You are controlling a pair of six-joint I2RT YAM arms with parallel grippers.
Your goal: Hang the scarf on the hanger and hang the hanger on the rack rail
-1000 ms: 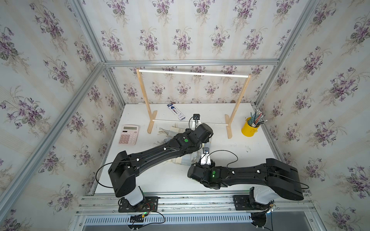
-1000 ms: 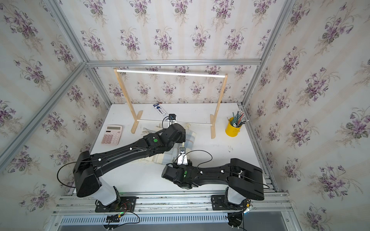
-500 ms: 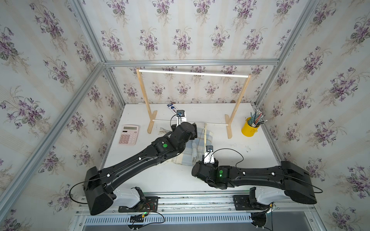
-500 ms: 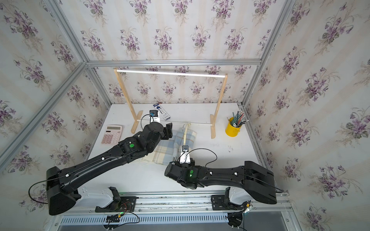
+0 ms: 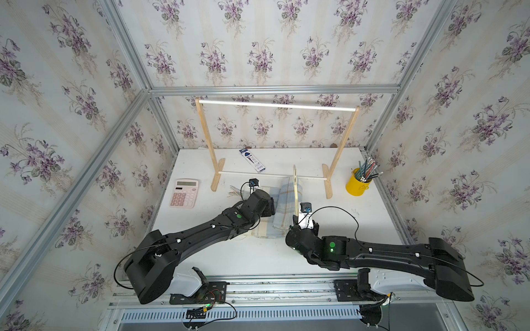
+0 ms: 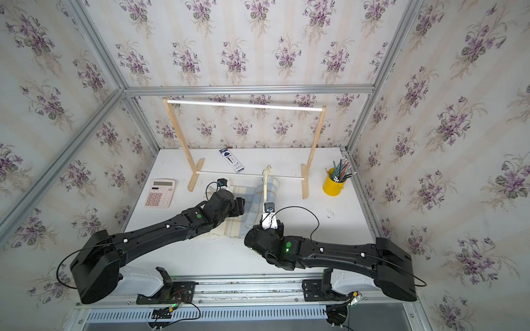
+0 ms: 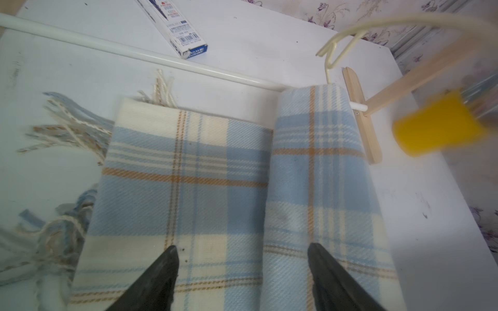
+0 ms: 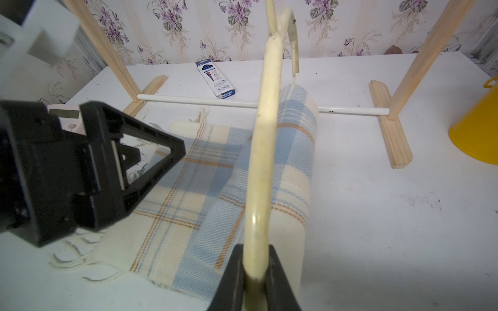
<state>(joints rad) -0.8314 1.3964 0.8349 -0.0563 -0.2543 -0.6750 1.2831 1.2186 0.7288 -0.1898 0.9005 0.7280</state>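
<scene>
Pale blue-and-cream plaid scarf [image 7: 188,167], fringed ends

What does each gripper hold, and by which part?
The right gripper grips the hanger at one arm's end; the left gripper is open, holding nothing.

Scarf [image 7: 188,167]: plaid of pale blue and cream blocks crossed by thin tan lines; fringe cream and blue. Hanger [image 8: 265,150]: pale cream wood. Rack [image 5: 206,137]: light wood uprights, white rods. Calculator [image 5: 185,193], 9 o'clock on the table [image 5: 243,258]: pink. Cup [image 5: 355,186], 3 o'clock: yellow. Box [image 5: 252,160], 12 o'clock: blue and white. Table: white. Walls [image 5: 258,43]: cream stripes, purple flowers.
</scene>
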